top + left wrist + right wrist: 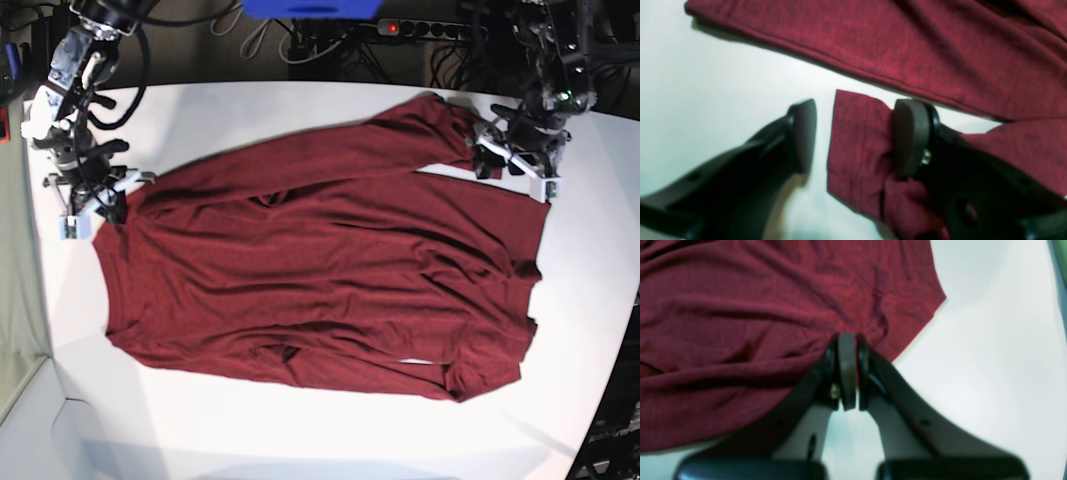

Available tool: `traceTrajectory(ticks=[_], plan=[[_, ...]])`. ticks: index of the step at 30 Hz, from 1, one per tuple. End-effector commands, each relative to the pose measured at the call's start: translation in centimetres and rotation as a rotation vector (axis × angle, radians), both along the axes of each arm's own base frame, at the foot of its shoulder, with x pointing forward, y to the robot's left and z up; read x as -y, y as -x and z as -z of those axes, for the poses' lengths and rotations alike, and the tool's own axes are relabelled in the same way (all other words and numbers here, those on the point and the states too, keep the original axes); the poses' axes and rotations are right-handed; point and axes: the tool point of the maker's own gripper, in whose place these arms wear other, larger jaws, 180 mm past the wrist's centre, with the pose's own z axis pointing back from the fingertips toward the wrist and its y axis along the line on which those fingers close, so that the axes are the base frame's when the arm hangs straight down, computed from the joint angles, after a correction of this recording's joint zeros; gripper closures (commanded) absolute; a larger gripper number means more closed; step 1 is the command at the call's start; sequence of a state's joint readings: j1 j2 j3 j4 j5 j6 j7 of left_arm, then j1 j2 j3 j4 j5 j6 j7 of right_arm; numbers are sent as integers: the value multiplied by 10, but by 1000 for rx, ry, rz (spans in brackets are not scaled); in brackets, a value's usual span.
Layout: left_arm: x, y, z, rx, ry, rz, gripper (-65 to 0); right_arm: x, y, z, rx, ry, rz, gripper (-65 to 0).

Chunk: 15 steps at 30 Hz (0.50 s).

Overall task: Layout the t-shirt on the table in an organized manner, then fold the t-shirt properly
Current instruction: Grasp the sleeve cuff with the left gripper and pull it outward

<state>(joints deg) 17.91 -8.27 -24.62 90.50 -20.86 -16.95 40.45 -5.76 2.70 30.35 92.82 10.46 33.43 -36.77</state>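
Observation:
The dark maroon t-shirt [320, 270] lies spread across the white table [300, 440], wrinkled, with a long sleeve running toward the back right. My left gripper [497, 150] stands open at that sleeve's end. In the left wrist view the sleeve cuff [857, 133] lies between the two pads of the left gripper [857, 136] and touches the right pad [912, 136]. Bare table shows beside the left pad [803, 133]. My right gripper [847, 370] is shut on the t-shirt's edge [773, 323], at the garment's left corner [120, 205] in the base view.
Cables and a power strip [420, 28] lie beyond the table's back edge, next to a blue object [310, 8]. The table's dark rim curves down the right side [625, 400]. A green strip [1061, 260] shows at the right wrist view's far corner.

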Motion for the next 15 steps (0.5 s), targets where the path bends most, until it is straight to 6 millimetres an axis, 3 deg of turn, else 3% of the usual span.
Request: traceTrajectory(ticks=[1, 8, 11, 12, 15], plan=[[1, 24, 20, -120, -3, 12, -335, 2, -8, -15, 58, 7, -8, 0], [-2, 33, 32, -158, 8, 3, -109, 2, -8, -15, 58, 7, -8, 0], [1, 31, 23, -126, 3, 58, -37, 2, -8, -15, 58, 7, -8, 0], [-4, 30, 15, -107, -8, 67, -6, 2, -8, -15, 58, 7, -8, 0], [-29, 25, -15, -23, -56, 23, -9, 2, -8, -15, 58, 7, -8, 0]])
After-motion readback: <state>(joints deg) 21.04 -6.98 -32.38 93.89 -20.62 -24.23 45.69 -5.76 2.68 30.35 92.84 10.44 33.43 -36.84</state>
